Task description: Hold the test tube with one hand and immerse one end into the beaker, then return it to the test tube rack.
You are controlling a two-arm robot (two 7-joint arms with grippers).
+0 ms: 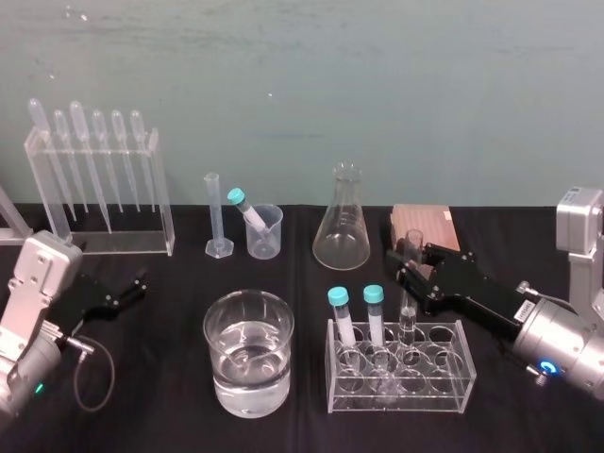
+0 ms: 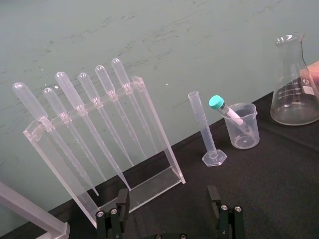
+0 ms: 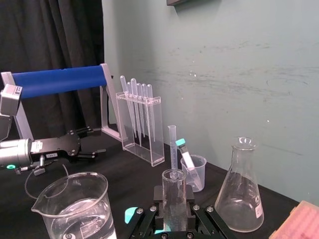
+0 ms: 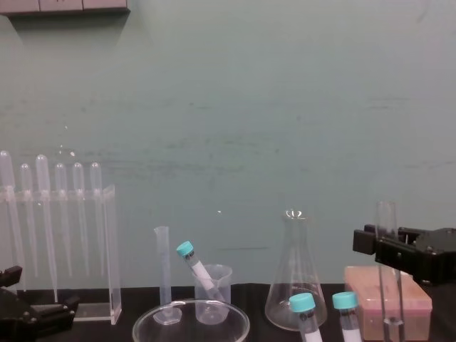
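My right claw (image 1: 406,264) is shut tight on the test tube (image 1: 408,328), gripping it near its top. The tube has no cap. It stands straight up, with its bottom end down in a back hole of the clear rack (image 1: 453,392). Two tubes with teal caps (image 1: 340,316) stand in the same rack, just beside it on my left.

A pink block (image 1: 429,222) sits behind the rack, and a cone-shaped flask (image 1: 342,231) stands near it. The small beaker (image 1: 269,236) is farther back to the left, with a teal-capped tube leaning in it and a thin measuring tube (image 1: 215,212) just beside it. A big beaker (image 1: 247,300) with water stands in front, left of the rack.

My left claw (image 1: 134,288) lies low on the left side, its fingers apart and holding nothing.

The desk (image 1: 160,415) has a black cloth on it. A clear stand of droppers (image 1: 99,189) is at the back left. The wall (image 1: 377,85) behind is pale green.
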